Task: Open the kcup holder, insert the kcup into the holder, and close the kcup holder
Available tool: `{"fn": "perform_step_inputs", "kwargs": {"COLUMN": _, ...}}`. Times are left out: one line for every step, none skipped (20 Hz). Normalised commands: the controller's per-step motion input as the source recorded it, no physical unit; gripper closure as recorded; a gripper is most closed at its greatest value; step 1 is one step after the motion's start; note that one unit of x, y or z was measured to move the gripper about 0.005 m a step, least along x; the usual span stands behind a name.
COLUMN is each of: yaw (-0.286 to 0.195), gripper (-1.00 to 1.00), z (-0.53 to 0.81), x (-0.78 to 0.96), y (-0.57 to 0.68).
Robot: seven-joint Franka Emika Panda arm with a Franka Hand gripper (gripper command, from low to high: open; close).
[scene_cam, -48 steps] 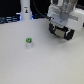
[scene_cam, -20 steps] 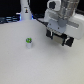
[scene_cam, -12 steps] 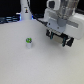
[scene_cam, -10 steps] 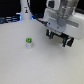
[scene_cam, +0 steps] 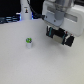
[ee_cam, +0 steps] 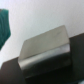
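Observation:
The kcup (scene_cam: 29, 42), a tiny white cup with a green top, stands upright on the white table toward the exterior view's left. My gripper (scene_cam: 59, 36) hangs well to its right, its dark fingers apart with nothing held. In the exterior view I cannot separate the kcup holder from the gripper's black parts. The blurred wrist view shows a boxy grey-black block, seemingly the kcup holder (ee_cam: 45, 50), close below the hand. Its front panels and any pod slots are not visible.
A tall white post with a black marking (scene_cam: 25, 10) stands at the back on the exterior view's left. The white table (scene_cam: 30, 67) spreads out in front of the kcup. A teal shape (ee_cam: 5, 22) shows at a corner of the wrist view.
The gripper has come down and a little toward the camera over the last moments. The kcup has stayed where it was.

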Motion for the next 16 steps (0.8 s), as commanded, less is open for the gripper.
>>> {"fn": "perform_step_inputs", "kwargs": {"yaw": -0.259, "gripper": -1.0, "z": 0.26, "x": -0.27, "y": -0.44}}
{"fn": "perform_step_inputs", "kwargs": {"yaw": -0.253, "gripper": -1.0, "z": 0.22, "x": -0.33, "y": -0.43}}
{"fn": "perform_step_inputs", "kwargs": {"yaw": -0.251, "gripper": -1.0, "z": 0.2, "x": -0.35, "y": -0.42}}
{"fn": "perform_step_inputs", "kwargs": {"yaw": -0.245, "gripper": -1.0, "z": 0.14, "x": -0.37, "y": -0.41}}
{"fn": "perform_step_inputs", "kwargs": {"yaw": -0.245, "gripper": -1.0, "z": 0.1, "x": -0.4, "y": -0.4}}
{"fn": "perform_step_inputs", "kwargs": {"yaw": -0.249, "gripper": -1.0, "z": 0.07, "x": -0.41, "y": -0.39}}
{"fn": "perform_step_inputs", "kwargs": {"yaw": -0.251, "gripper": -1.0, "z": 0.04, "x": -0.42, "y": -0.38}}
{"fn": "perform_step_inputs", "kwargs": {"yaw": -0.25, "gripper": -1.0, "z": 0.03, "x": -0.43, "y": -0.38}}
{"fn": "perform_step_inputs", "kwargs": {"yaw": -0.245, "gripper": -1.0, "z": 0.02, "x": -0.43, "y": -0.39}}
{"fn": "perform_step_inputs", "kwargs": {"yaw": -0.244, "gripper": -1.0, "z": 0.02, "x": -0.42, "y": -0.4}}
{"fn": "perform_step_inputs", "kwargs": {"yaw": -0.243, "gripper": -1.0, "z": 0.0, "x": -0.4, "y": -0.4}}
{"fn": "perform_step_inputs", "kwargs": {"yaw": -0.239, "gripper": -1.0, "z": -0.02, "x": -0.38, "y": -0.41}}
{"fn": "perform_step_inputs", "kwargs": {"yaw": -0.234, "gripper": -1.0, "z": -0.04, "x": -0.38, "y": -0.42}}
{"fn": "perform_step_inputs", "kwargs": {"yaw": -0.228, "gripper": -1.0, "z": -0.07, "x": -0.39, "y": -0.43}}
{"fn": "perform_step_inputs", "kwargs": {"yaw": -0.226, "gripper": -1.0, "z": -0.09, "x": -0.37, "y": -0.43}}
{"fn": "perform_step_inputs", "kwargs": {"yaw": -0.227, "gripper": -1.0, "z": -0.12, "x": -0.35, "y": -0.44}}
